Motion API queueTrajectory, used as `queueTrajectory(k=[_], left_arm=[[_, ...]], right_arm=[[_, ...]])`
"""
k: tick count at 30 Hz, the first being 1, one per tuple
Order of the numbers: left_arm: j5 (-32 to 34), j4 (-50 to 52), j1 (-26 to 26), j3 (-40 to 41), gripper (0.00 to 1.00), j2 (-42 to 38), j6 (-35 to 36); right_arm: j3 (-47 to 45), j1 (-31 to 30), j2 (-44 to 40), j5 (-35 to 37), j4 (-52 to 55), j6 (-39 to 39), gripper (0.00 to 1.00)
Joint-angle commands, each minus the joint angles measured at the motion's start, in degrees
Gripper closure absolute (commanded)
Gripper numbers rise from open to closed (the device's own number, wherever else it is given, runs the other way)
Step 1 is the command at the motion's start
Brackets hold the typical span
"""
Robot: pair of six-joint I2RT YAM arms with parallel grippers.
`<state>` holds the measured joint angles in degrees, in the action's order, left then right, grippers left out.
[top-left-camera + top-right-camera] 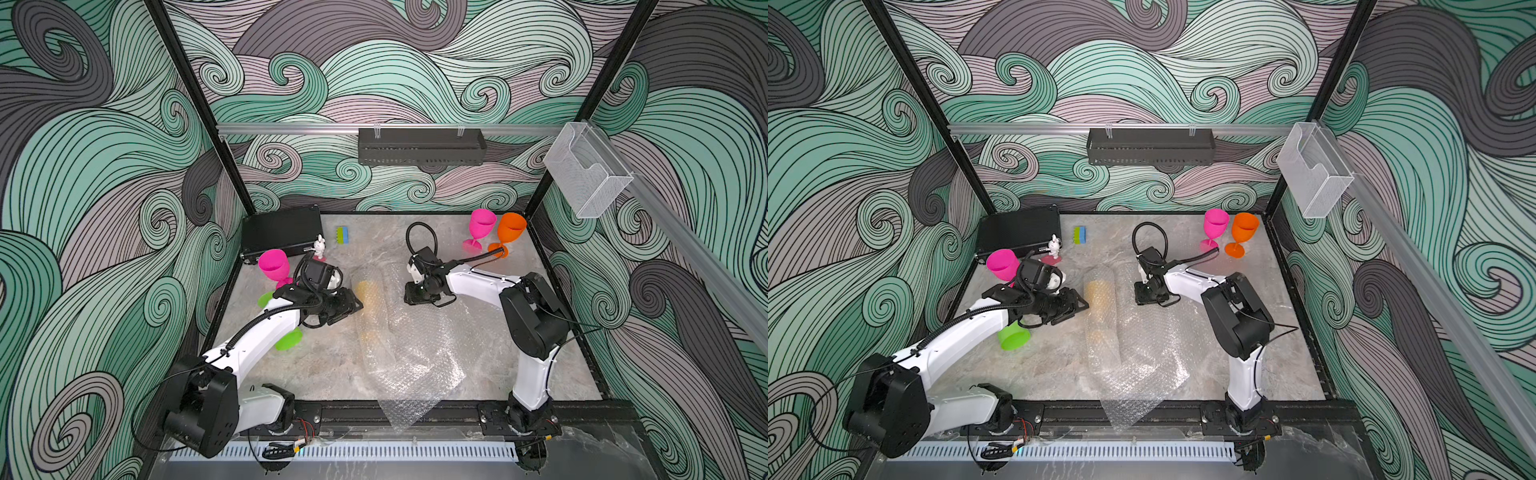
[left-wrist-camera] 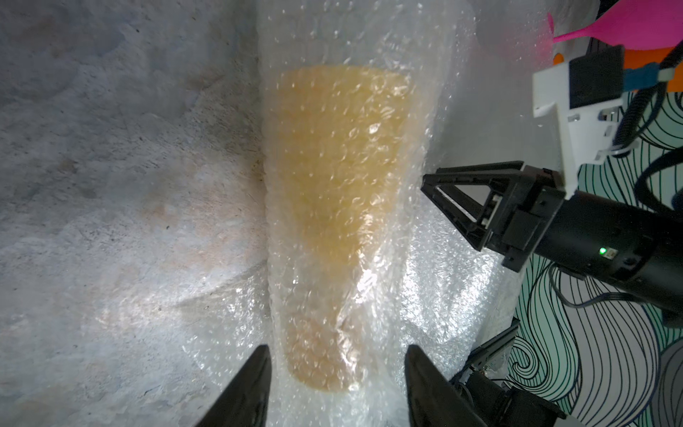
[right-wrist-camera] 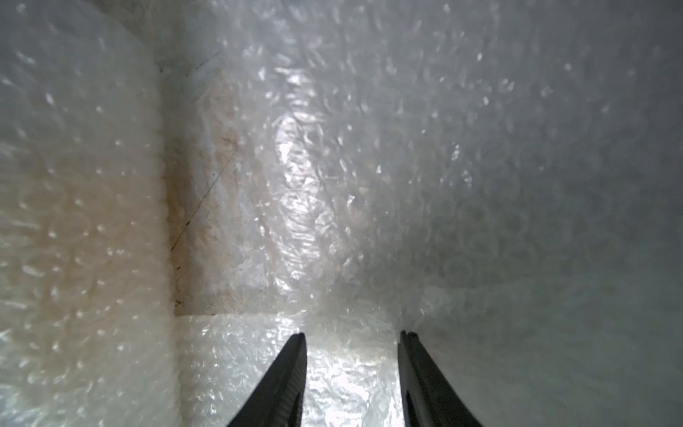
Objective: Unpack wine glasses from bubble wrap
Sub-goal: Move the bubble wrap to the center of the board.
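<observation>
The bubble wrap (image 1: 409,353) lies across the middle of the bench (image 1: 324,374), its six o'clock corner hanging over the front rail. Its nine o'clock edge is rolled into a tube. The yellow goblet (image 2: 332,192) shows dimly through the tube, on its side, cup toward twelve, foot toward six.

Your left pincer (image 2: 337,349) is at the tube's nine o'clock side. Its jaws are fairly wide, one finger either side of the wrapped foot. You cannot tell whether they touch the wrap.

Your right pincer (image 3: 353,334) points down at the flat sheet on the tube's three o'clock side. Its jaws stand narrowly apart with the tips at the wrap's surface, gripping nothing visible.

Already unwrapped:
- The ten o'clock magenta goblet (image 1: 272,264) stands upright.
- The lime green goblet (image 1: 289,338) lies on its side beneath your left arm.
- The one o'clock magenta goblet (image 1: 482,226) and the orange goblet (image 1: 511,230) stand upright, just beside each other.
</observation>
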<state>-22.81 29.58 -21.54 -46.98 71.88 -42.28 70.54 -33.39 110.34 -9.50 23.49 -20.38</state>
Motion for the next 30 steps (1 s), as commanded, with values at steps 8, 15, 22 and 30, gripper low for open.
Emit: queueTrajectory(k=[8,15,22,30], left_arm=[[-2.06,-1.33,-0.31,-0.83,0.44,1.43,-1.13],[-2.15,-2.45,-0.69,0.46,0.48,2.01,-1.73],[-2.25,-2.86,-0.61,0.9,0.58,3.87,-1.31],[0.14,-3.51,-0.62,2.24,0.69,4.97,-1.25]], right_arm=[[4.26,2.56,2.86,3.63,-4.79,-1.59,0.56],[2.84,2.56,-2.1,-1.17,-5.16,-1.24,0.56],[3.15,1.54,-7.98,-5.39,-3.18,-0.74,0.56],[7.3,-5.14,-10.85,-2.75,6.01,3.92,0.51]])
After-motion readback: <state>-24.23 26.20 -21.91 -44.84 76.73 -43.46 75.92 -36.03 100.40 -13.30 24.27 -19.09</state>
